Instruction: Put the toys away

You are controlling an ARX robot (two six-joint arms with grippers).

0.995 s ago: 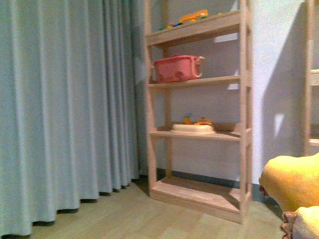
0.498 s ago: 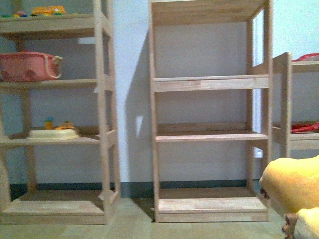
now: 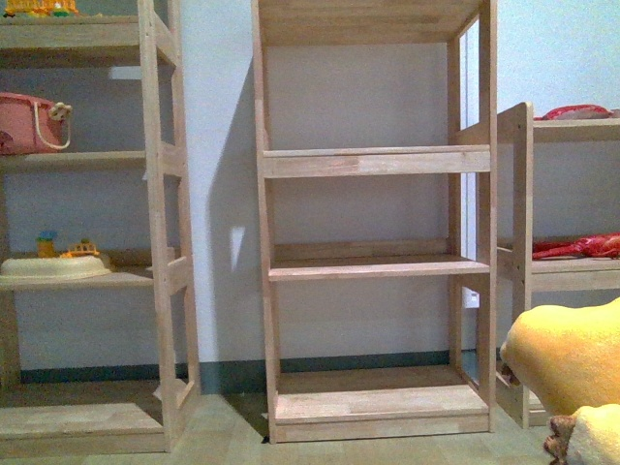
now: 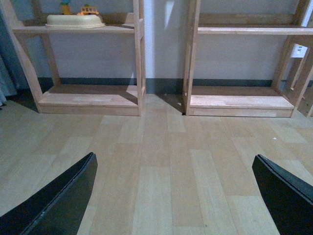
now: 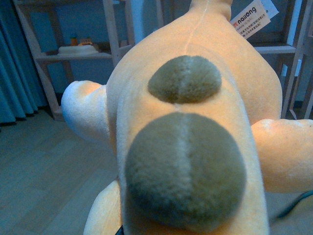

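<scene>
The plush animal [image 3: 567, 363], orange-yellow with a paler cream part and brownish trim, shows at the lower right corner of the front view. In the right wrist view the plush animal [image 5: 195, 122] fills the picture, with two grey-brown round patches and a white tag [image 5: 250, 17]. My right gripper is shut on it, its fingers hidden behind the plush. My left gripper [image 4: 173, 196] is open above the wooden floor, with nothing between its black fingers [image 4: 58, 200].
An empty wooden shelf unit [image 3: 373, 266] stands straight ahead against the wall. The unit to its left holds a pink basket [image 3: 29, 121] and a cream tray [image 3: 48, 266]. A third unit at the right carries red items [image 3: 581, 247]. Teal curtain [image 5: 14, 73] hangs further left.
The front view has swung right: the curtain has left the picture and the shelf units have slid leftwards. The plush stays at the lower right corner.
</scene>
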